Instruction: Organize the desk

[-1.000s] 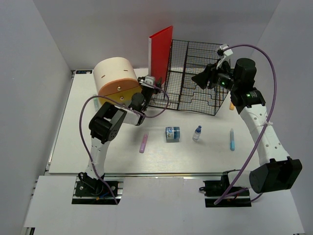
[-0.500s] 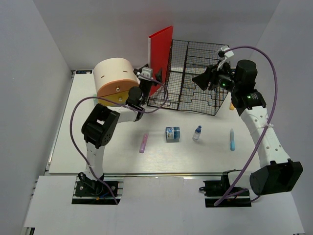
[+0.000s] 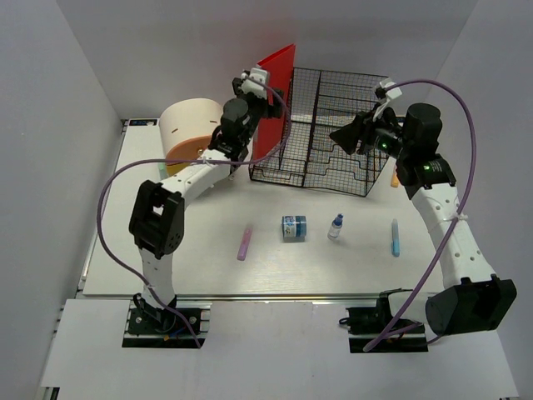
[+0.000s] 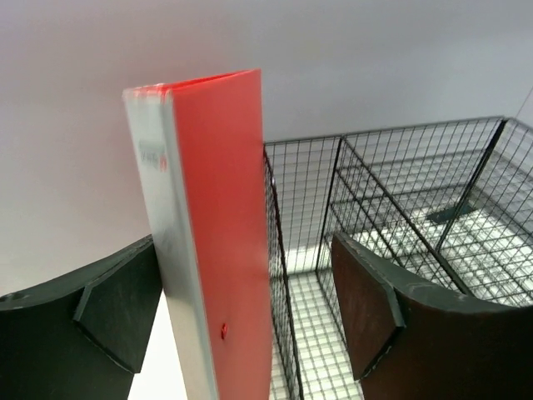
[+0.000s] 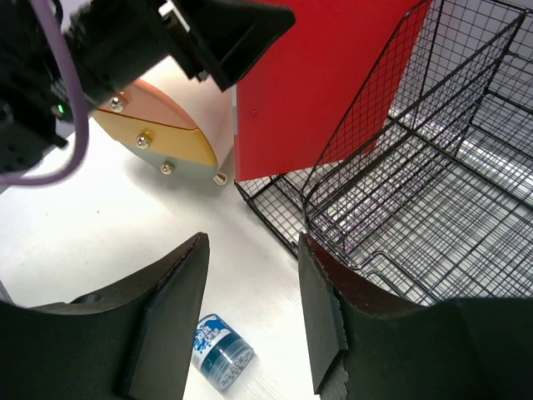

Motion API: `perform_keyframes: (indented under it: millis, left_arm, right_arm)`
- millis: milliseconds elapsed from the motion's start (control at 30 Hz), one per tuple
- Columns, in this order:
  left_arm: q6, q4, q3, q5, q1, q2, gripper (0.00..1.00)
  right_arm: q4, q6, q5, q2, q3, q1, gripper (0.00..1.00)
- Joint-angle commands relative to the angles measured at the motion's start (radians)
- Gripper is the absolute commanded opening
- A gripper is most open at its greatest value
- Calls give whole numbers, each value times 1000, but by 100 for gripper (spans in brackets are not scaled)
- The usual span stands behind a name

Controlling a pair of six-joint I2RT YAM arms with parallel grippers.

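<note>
Desk (image 3: 191, 267) was plain white. Folder (image 3: 276, 96) was red with a silver-grey spine, small red mark on it; wire basket (image 3: 333, 137) black, square grid mesh. Drawer box (image 3: 187, 129) cream, front banded orange, yellow and pale blue. Marker (image 3: 245, 243) pink-lilac, pen (image 3: 395, 237) light blue, small jar (image 3: 293, 227) blue-and-white patterned, bottle (image 3: 336, 227) clear with blue cap. Arm cables (image 3: 469, 133) purple

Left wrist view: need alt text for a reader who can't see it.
An upright red folder with a silvery spine stands between the open fingers of the left tool. A black wire basket sits beside the folder on the right, with a plain white wall behind.
</note>
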Motion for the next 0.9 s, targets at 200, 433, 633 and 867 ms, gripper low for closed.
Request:
perform_keyframes:
  millis: [200,433,633,867]
  left_arm:
    - [-19,-605,474,-10,25,119,79]
    - [-23,-718,532,1,25,137,67]
    - [-23,-726,514,6,34,142,59]
    - [-56,-729,542,30,34,163,44]
  right_arm:
    - [52,-2,-25,-43,-17,-17,53]
    - [58,4,-37,-48,-24,-28,53]
    - [68,8,-40,-50,-30,-35,53]
    - [71,10,-42,-50,-37,-48,53]
